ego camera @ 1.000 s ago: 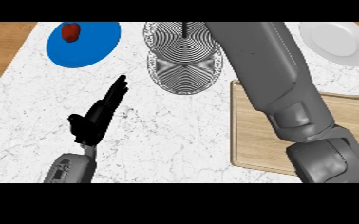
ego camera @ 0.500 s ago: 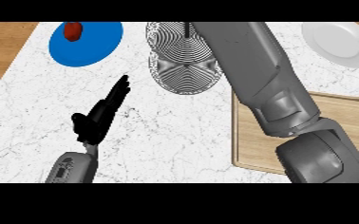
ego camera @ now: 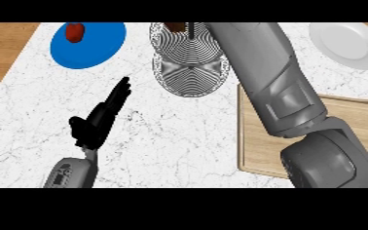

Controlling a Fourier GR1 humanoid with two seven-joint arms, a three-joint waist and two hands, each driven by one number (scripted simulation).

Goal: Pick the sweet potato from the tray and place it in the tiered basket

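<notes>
Over the tiered basket (ego camera: 188,61), your right forearm has pushed further up, and a brownish shape, likely the sweet potato (ego camera: 173,26), now shows at its top rim; the right hand is hidden. Your left hand (ego camera: 101,119) rests open. Release looks near.

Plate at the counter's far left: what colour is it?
Blue plate, seen in the head view.

Blue plate (ego camera: 90,46) sits at the counter's (ego camera: 173,136) far left, carrying a red item (ego camera: 74,32) near its left rim. White plate (ego camera: 343,43) occupies the far right corner, well apart.
</notes>
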